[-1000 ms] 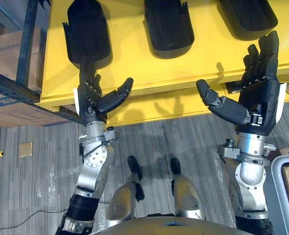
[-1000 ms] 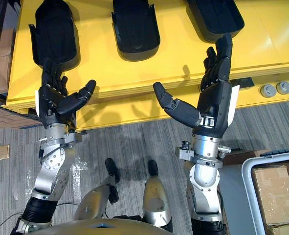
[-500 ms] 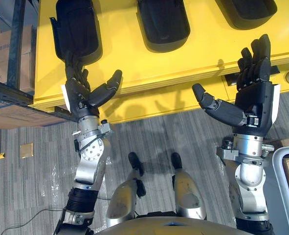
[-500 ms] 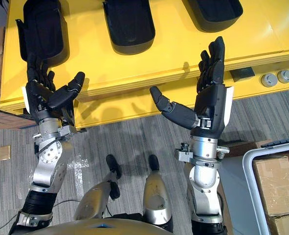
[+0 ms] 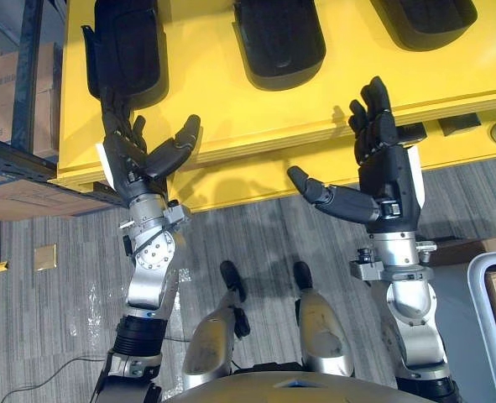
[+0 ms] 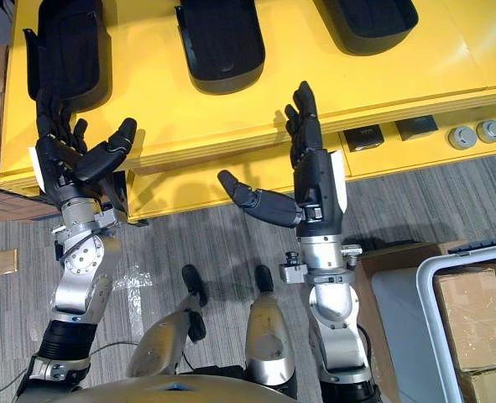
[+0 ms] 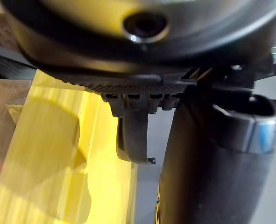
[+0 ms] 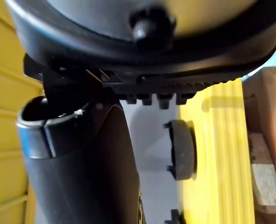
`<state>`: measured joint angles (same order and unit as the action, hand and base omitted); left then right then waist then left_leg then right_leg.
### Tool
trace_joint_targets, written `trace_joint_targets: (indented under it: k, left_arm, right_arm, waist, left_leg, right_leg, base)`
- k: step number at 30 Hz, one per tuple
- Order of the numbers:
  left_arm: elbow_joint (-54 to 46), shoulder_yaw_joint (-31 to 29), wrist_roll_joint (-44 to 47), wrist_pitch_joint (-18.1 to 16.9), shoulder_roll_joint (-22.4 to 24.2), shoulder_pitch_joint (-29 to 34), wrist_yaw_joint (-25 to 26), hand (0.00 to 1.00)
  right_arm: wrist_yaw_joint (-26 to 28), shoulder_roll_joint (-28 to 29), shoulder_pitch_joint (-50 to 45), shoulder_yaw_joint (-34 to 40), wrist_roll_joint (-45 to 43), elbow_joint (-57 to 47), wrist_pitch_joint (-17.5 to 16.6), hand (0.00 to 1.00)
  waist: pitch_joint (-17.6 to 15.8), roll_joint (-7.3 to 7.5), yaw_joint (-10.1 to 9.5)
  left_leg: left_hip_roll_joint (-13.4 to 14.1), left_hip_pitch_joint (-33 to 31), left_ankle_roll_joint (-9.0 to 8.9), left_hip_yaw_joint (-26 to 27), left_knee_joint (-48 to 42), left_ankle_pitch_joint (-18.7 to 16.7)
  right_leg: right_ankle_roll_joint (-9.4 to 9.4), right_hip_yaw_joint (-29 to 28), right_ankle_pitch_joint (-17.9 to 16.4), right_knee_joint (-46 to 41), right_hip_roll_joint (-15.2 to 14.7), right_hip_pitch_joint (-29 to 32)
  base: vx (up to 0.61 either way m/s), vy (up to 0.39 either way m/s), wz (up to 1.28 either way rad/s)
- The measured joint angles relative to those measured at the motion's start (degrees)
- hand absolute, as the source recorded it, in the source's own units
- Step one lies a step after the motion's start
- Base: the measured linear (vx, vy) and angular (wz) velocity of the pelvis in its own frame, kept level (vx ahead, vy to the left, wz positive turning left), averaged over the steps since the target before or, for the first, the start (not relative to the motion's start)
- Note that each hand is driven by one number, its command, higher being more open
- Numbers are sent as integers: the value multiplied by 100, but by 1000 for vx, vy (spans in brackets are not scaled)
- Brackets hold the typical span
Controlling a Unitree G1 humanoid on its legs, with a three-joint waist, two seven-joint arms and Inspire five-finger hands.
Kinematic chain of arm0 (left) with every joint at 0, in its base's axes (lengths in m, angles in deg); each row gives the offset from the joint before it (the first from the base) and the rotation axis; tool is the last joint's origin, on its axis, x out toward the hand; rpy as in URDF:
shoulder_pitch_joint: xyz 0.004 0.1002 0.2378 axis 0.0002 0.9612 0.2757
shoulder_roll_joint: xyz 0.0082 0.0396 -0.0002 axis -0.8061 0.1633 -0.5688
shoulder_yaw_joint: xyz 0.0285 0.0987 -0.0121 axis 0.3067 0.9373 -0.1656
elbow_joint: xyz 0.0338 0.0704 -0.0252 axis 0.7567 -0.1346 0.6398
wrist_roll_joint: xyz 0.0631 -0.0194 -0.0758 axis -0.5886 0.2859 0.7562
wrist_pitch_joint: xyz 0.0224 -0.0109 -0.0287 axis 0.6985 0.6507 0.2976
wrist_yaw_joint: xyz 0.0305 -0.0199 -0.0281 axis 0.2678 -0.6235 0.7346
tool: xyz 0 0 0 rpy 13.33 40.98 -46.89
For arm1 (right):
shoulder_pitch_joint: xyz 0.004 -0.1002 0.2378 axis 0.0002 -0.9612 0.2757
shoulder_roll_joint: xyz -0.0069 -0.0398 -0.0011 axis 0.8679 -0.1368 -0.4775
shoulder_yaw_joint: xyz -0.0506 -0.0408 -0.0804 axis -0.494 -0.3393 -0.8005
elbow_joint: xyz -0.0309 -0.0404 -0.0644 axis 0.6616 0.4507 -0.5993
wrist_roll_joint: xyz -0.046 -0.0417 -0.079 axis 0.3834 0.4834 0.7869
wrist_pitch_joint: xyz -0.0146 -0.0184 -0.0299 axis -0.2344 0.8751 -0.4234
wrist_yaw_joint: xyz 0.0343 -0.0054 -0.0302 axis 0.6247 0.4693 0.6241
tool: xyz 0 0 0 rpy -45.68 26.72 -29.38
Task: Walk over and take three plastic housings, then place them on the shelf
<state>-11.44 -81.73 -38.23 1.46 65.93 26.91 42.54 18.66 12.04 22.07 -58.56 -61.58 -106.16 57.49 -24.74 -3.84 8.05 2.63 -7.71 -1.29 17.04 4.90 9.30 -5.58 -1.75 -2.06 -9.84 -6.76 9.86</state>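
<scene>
The left hand [image 5: 134,159] is splayed and empty, fingertips at the near end of the leftmost black moulded plastic housing [image 5: 128,46]. The right hand [image 5: 383,168], likewise spread and empty, hovers over the flat yellow table's [image 5: 214,101] near edge; the middle housing [image 5: 279,38] and right housing [image 5: 428,17] lie farther in.

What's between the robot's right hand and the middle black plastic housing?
Nothing but bare yellow table top; the left eye view shows the right hand and middle black plastic housing apart.
</scene>
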Motion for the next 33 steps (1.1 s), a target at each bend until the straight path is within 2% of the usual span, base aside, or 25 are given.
trace_joint_targets:
  k: [5, 8, 13, 14, 18, 26, 33]
  left_arm:
    - [-112, 48, 3, -96, 16, 207, -250, 100]
    - [-665, 281, 42, -103, 184, 854, -562, 100]
    - [-987, 643, 199, -178, 202, 1453, -1065, 100]
    - [-1096, 784, 269, -262, 223, 1609, -1186, 100]
    - [-1169, 985, 248, -453, 229, 1903, -1354, 100]
    - [-1470, 992, 229, -659, 218, 1927, -1349, 100]
    - [-1608, 996, 256, -695, 218, 1876, -1278, 100]
  right_arm:
    - [-307, 142, 15, -191, 98, 131, 3, 100]
    - [-467, 147, -57, -273, 195, 158, 29, 100]
    - [-599, 147, -43, -504, 195, 342, 40, 100]
    - [-626, 150, -33, -599, 195, 491, 40, 100]
    - [-747, 191, -28, -749, 197, 815, 45, 100]
    - [-1133, 196, 451, -841, 194, 1061, 140, 100]
    - [-1355, 270, 783, -798, 283, 1317, 301, 100]
  waist:
    - [0, 0, -19]
    - [1, -1, -18]
    - [30, 3, -164]
    - [69, 6, -207]
    - [272, 17, -340]
    - [371, 44, -462]
    - [371, 46, -477]
  left_leg:
    - [-4, 7, 1, -22, 1, 0]
    - [-7, 88, 31, -138, 0, 21]
    - [3, 295, 35, -302, 2, 24]
    - [6, 296, -11, -345, 2, -8]
    - [-5, 292, -11, -438, 18, -8]
    - [-6, 153, -19, -561, 18, 23]
    - [-21, -16, 73, -610, -2, 142]
  right_leg:
    - [0, 21, 0, 8, -4, -26]
    - [1, 152, 0, 101, -12, -216]
    - [26, 343, -69, 108, -11, -519]
    - [28, 409, -75, 123, -11, -556]
    - [22, 503, -66, 244, -13, -675]
    - [13, 623, -51, 307, -11, -630]
    - [-1, 656, 7, 302, -13, -490]
  base:
    - [0, 0, 1]
    - [24, -8, 17]
    - [36, -17, 19]
    - [17, -12, 21]
    - [18, 0, 15]
    - [8, -2, 8]
    - [38, -13, 4]
